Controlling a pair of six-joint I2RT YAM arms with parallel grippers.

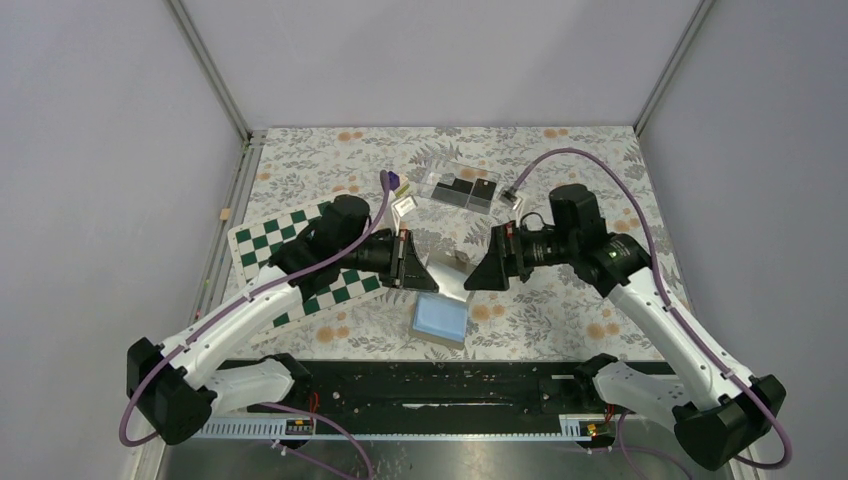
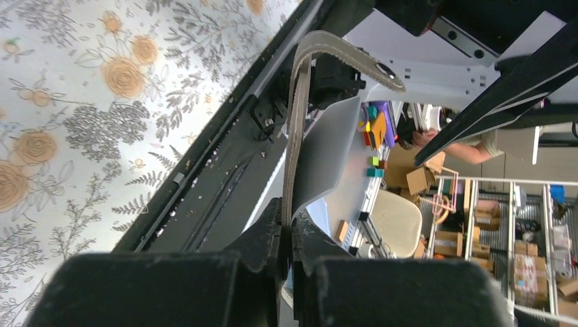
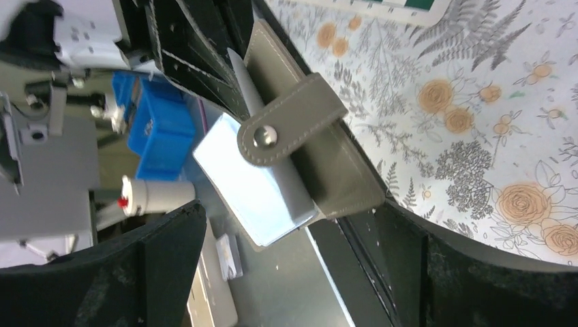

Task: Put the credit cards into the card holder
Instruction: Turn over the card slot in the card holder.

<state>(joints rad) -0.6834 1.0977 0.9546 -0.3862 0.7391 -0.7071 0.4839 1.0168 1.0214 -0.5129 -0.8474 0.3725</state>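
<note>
Floral-cloth table [image 1: 560, 330]: card holder [image 1: 441, 318] hangs open over it, pale-blue inside showing, one flap pinched in L gripper [image 1: 418, 265] jaws. R gripper [image 1: 487, 265] jaws wide, just beside. Black credit cards [image 1: 452, 188] in clear box [image 1: 437, 178] at back.

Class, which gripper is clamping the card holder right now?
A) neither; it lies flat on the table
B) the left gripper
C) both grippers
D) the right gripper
B: the left gripper is shut on the edge of the card holder, while the right gripper stands open.
</note>
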